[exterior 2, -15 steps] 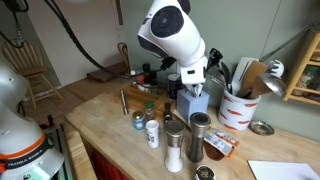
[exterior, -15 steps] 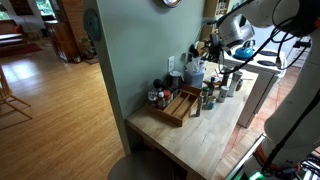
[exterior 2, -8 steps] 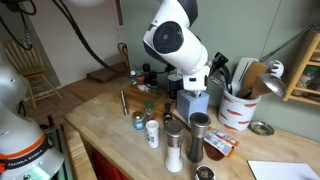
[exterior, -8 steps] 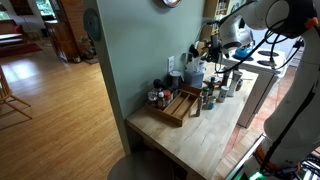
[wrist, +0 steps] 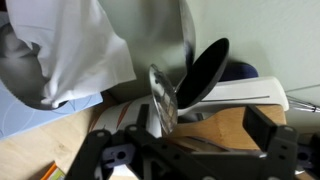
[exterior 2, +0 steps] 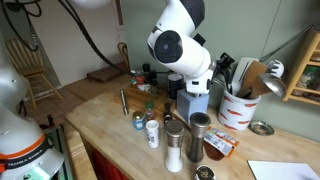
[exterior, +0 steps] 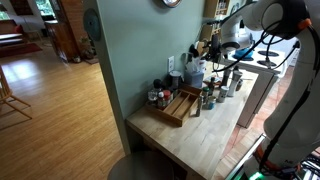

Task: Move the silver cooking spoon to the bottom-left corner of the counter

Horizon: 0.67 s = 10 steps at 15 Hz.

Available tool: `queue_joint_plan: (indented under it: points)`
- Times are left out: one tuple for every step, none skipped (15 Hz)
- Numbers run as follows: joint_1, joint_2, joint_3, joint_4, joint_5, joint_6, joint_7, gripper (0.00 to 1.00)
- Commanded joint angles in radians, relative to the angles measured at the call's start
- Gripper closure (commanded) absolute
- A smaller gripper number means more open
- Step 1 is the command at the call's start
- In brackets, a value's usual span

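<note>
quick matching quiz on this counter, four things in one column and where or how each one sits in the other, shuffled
Things:
1. white round utensil crock
2. shiny silver cooking spoon
3. small round metal lid
4. tall steel shaker

Places or states:
a. lies flat on the blond wood counter
b. stands upright near the counter's front edge
c. holds several upright utensils
d. bowl close beside a black spoon in the wrist view

Pairs: 1-c, 2-d, 3-a, 4-b

Franka arm (exterior 2: 182,40): glossy white rounded shells, a dark grey round joint cap. Thick black cable (exterior 2: 78,35) runs above the counter (exterior 2: 100,118). Gripper (wrist: 190,150): matte black, angular links, round pivot holes.
</note>
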Motion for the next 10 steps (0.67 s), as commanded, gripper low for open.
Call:
queue_joint_plan:
  points:
    - [-0.006, 0.031, -0.001, 0.017, 0.066, -0.02, -0.057, 0.03]
    - [-0.007, 0.033, -0.001, 0.017, 0.083, -0.023, -0.068, 0.07]
    - [-0.008, 0.032, -0.002, 0.014, 0.094, -0.032, -0.068, 0.06]
    - [-0.009, 0.033, -0.002, 0.016, 0.116, -0.033, -0.079, 0.12]
    - [-0.01, 0.032, -0.002, 0.015, 0.136, -0.039, -0.083, 0.23]
    - [-0.009, 0.031, -0.003, 0.017, 0.157, -0.034, -0.087, 0.33]
    - [-0.009, 0.03, -0.004, 0.017, 0.174, -0.034, -0.091, 0.43]
    - [-0.008, 0.031, -0.005, 0.021, 0.195, -0.027, -0.102, 0.48]
    - [-0.007, 0.031, -0.006, 0.022, 0.208, -0.028, -0.108, 0.56]
    - [-0.006, 0.031, -0.006, 0.023, 0.221, -0.026, -0.115, 0.59]
